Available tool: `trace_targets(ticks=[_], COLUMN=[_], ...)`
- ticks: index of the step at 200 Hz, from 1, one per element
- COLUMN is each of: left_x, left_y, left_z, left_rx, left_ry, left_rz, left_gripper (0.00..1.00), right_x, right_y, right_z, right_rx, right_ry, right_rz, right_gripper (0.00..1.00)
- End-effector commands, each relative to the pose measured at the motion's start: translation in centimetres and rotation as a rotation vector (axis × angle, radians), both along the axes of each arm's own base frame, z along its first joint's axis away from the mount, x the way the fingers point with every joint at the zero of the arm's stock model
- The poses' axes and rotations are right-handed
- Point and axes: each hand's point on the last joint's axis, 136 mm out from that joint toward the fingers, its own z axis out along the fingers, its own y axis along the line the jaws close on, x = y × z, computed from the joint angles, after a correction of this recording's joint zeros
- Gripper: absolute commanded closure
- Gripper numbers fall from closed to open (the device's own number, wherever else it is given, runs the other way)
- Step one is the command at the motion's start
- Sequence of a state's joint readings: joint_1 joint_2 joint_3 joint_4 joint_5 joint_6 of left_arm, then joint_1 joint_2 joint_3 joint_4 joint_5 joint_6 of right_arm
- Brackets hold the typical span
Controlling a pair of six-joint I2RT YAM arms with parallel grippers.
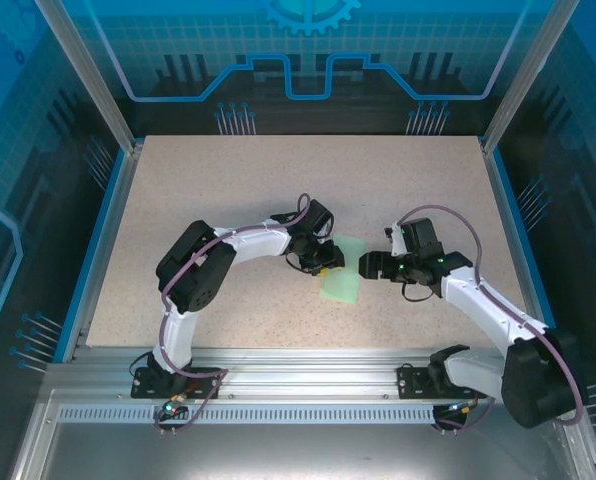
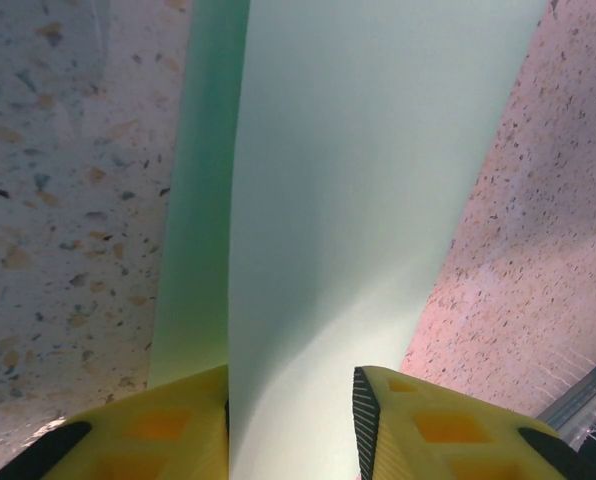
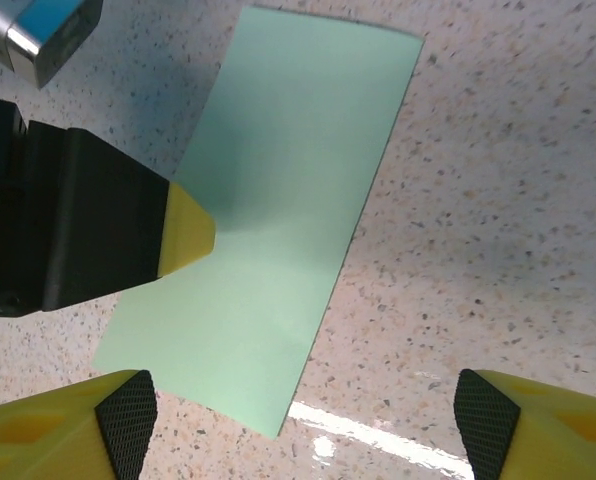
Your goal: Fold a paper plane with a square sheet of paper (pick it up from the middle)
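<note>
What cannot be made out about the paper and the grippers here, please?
- Top view: the paper is too small to show creases, and the left gripper covers part of it.
- Left wrist view: the paper's far end is cut off by the top edge.
- Right wrist view: the left gripper hides some paper, and the bottom edge cuts off the right gripper.

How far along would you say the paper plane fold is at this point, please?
Done: the square sheet of paper already lies on the table as a narrow rectangle, apparently folded in half. In hand: the left gripper rests on it with jaws apart, while the right gripper hovers over it with jaws wide. Left: no pointed nose or wings show yet, so most folds remain.
</note>
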State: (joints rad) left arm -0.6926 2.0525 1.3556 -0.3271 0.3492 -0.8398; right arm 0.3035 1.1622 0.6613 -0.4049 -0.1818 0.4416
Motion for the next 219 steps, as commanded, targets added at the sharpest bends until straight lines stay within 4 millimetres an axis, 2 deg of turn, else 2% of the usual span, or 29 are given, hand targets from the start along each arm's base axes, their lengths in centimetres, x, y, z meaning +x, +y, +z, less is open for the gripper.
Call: trace_targets(ticks=[1, 57, 132, 219], left_x=[0.0, 0.2, -0.1, 0.4], left_y=[-0.3, -0.4, -0.1, -0.4], left_z=[-0.3, -0.5, -1.2, -1.0], left_rx=[-0.011, -0.012, -0.003, -0.01], left_ry=[0.024, 0.027, 0.033, 0.021], left_rz=[-0.002, 0.003, 0.008, 0.016], left_gripper=[0.64, 0.64, 0.64, 0.64], right_x=[0.2, -0.8, -1.4, -2.2], right_y=[1.7, 2.8, 3.4, 3.6], right_z=[1.5, 1.1, 0.5, -0.1], right_rx=[0.034, -0.031, -0.037, -0.064], right_ry=[-0.027, -0.043, -0.013, -0.006], right_rz=[0.09, 0.183, 0.212, 0.234], right_gripper=[0.2, 0.27, 0.27, 0.26])
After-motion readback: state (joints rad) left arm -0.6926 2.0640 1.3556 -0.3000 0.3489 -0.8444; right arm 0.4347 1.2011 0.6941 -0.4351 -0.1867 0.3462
